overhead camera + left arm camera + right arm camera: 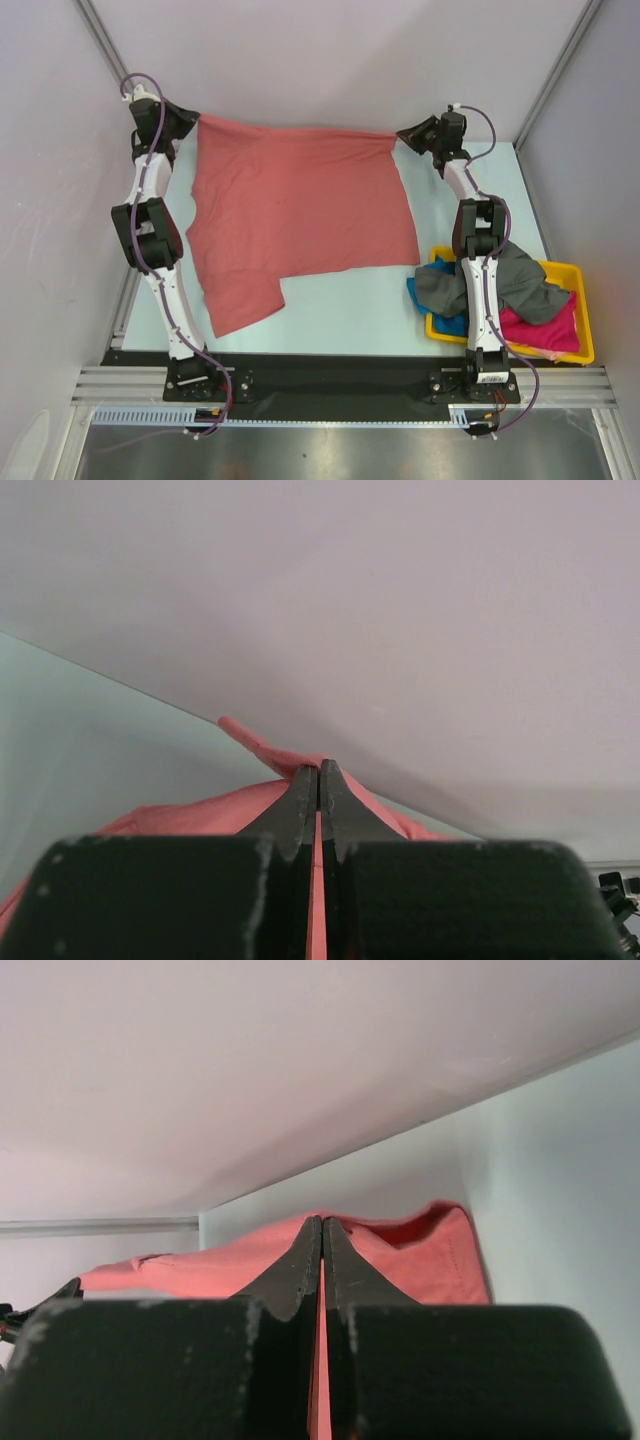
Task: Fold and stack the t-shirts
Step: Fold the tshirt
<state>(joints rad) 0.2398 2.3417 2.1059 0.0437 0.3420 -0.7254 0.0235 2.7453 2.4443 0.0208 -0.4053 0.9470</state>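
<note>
**Overhead view.** I saw the salmon-red t-shirt (pixel 300 215) spread flat on the pale surface (pixel 350 310). Its far edge was drawn in a nearly straight line between the two arms, close to the back wall. The left pincer (pixel 195 122) was clamped on the far left corner of that edge, and the right pincer (pixel 405 135) on the far right corner. The near edge of the shirt was stepped, with the left part reaching closer to the arm bases than the right part. The cloth showed only light creases.

**Left wrist view.** I saw the fingers (pixel 295 802) pressed together with no gap. A thin strip of red cloth was pinched between them, and a small peak of fabric rose past the tips.

**Right wrist view.** The fingers (pixel 300 1260) were likewise closed tight on a sliver of red cloth. The shirt's edge sagged away to either side of them.

**Near right of the overhead view.** The yellow tray (pixel 585 330) sat just beside the right arm and close to the spread shirt. It held a loose heap of three garments:
- The dark grey t-shirt (pixel 520 280) lay on top and spilled over the tray's left rim.
- The bright blue t-shirt (pixel 415 292) showed beneath it on the left.
- The magenta-pink t-shirt (pixel 545 325) lay to the right.

The right arm crossed in front of this heap.
</note>
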